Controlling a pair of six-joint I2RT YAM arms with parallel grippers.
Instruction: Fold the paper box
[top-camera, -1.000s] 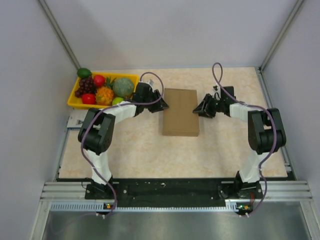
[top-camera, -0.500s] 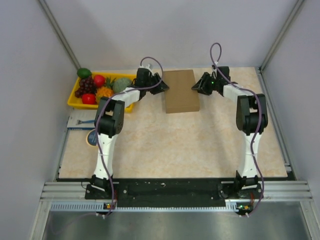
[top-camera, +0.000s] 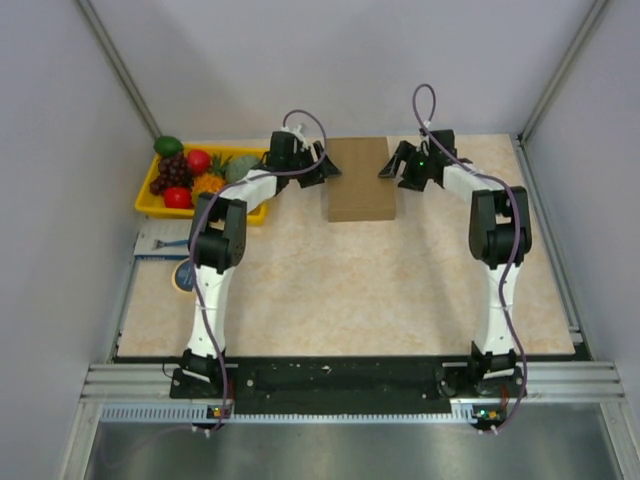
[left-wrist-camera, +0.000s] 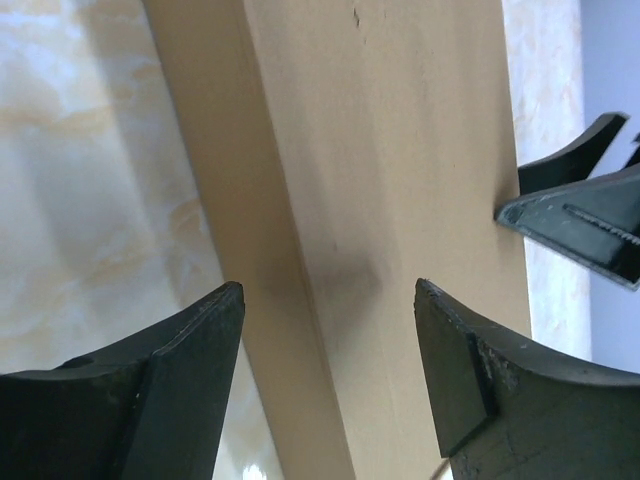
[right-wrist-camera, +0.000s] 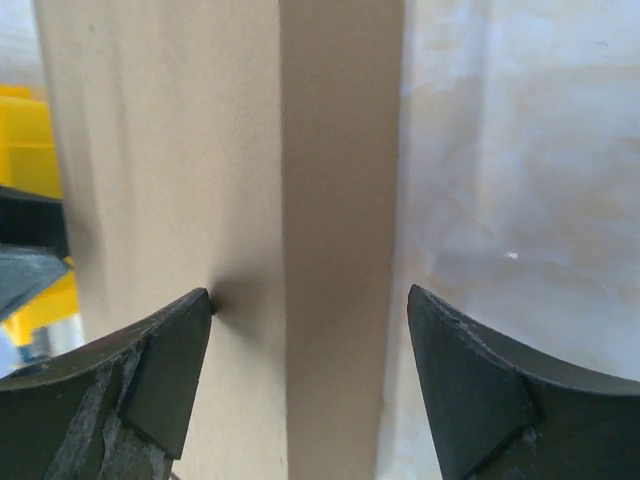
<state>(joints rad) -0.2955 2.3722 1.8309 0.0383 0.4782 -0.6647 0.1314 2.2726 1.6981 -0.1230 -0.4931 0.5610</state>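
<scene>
Top external view: brown cardboard box (top-camera: 360, 182), moved rearward, is released by left hand (top-camera: 327, 172) and right hand (top-camera: 386, 170); folding seemingly done.

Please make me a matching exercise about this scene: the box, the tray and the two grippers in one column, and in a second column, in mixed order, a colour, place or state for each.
Column one:
1. box
2. tray
3. left gripper
4. right gripper

Column two:
a. yellow, at the far left
b. open, at the box's right edge
c. brown, between the two grippers
d. open, at the box's left edge

Pairs: 1-c, 2-a, 3-d, 4-b
</scene>
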